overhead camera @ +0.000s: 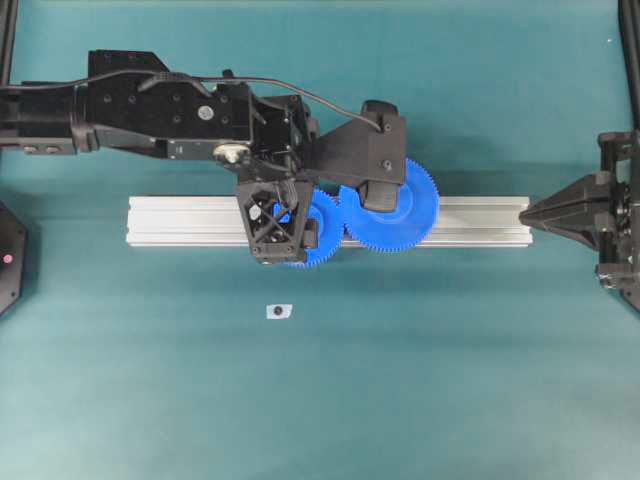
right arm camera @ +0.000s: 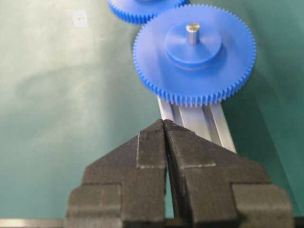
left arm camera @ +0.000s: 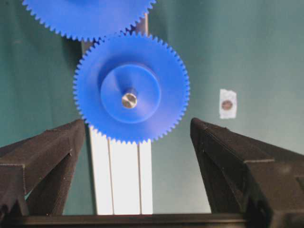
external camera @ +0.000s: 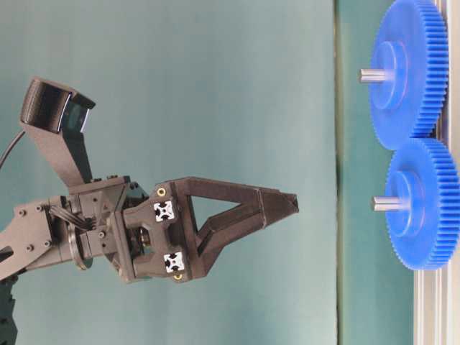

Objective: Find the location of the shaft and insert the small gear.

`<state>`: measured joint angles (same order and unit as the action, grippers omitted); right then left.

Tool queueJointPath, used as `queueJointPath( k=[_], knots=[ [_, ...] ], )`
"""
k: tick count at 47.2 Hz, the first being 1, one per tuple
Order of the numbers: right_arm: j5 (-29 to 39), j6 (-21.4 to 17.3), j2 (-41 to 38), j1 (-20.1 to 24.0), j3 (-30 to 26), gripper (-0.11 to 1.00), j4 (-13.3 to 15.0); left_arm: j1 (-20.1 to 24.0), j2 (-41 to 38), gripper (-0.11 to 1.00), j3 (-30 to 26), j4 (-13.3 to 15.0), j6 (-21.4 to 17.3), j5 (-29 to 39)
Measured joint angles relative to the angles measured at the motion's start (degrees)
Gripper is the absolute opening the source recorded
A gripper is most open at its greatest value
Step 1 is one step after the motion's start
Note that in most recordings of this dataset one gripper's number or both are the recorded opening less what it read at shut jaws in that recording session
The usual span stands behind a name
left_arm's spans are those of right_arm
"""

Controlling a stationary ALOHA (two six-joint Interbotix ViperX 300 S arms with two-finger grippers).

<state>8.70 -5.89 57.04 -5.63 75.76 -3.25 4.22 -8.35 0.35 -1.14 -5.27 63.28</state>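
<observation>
Left pincer (left arm camera: 137,123): jaws wide and holding nothing. It hangs above the small gear with one finger on each side, apart from the teeth.
Small gear (left arm camera: 142,71): directly under the left pincer and just ahead of its tips. It lies flat on the rail (overhead camera: 180,220), hub up.
Shaft (left arm camera: 129,100): its grey tip shows through the small gear's hub, so it sits between the left fingers and below them. The gear looks threaded onto it.
Large gear (overhead camera: 410,215): just beyond the small gear as the left pincer sees it, on its own pin. Their teeth meet at the rims, which is probably why the shaft stands at this spot on the rail.
Right pincer (right arm camera: 165,124): jaws pressed together and holding nothing. It is parked in the air at the far end of the rail with the large gear ahead of its tips, seemingly to keep clear of the work.
White tag (overhead camera: 279,311): a small marker with a dark dot on the cloth, off to one side of the left pincer and well clear of the rail.
Stage, as a judgement: the insertion appears done, since a wide jaw above a seated gear fits a release.
Risk: a tilted gear would bind the mesh. Both table-level faces look parallel.
</observation>
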Motion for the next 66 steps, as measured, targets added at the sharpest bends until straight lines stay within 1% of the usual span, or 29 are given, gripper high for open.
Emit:
queueJointPath(
  k=[55, 66],
  knots=[
    [-0.18, 0.00, -0.09, 0.00, 0.26, 0.03, -0.09, -0.09, 0.00, 0.86, 0.00, 0.00, 0.00, 0.00],
    [-0.79, 0.00, 0.88, 0.00, 0.70, 0.03, -0.09, -0.09, 0.00, 0.86, 0.00, 0.00, 0.00, 0.09]
  ],
)
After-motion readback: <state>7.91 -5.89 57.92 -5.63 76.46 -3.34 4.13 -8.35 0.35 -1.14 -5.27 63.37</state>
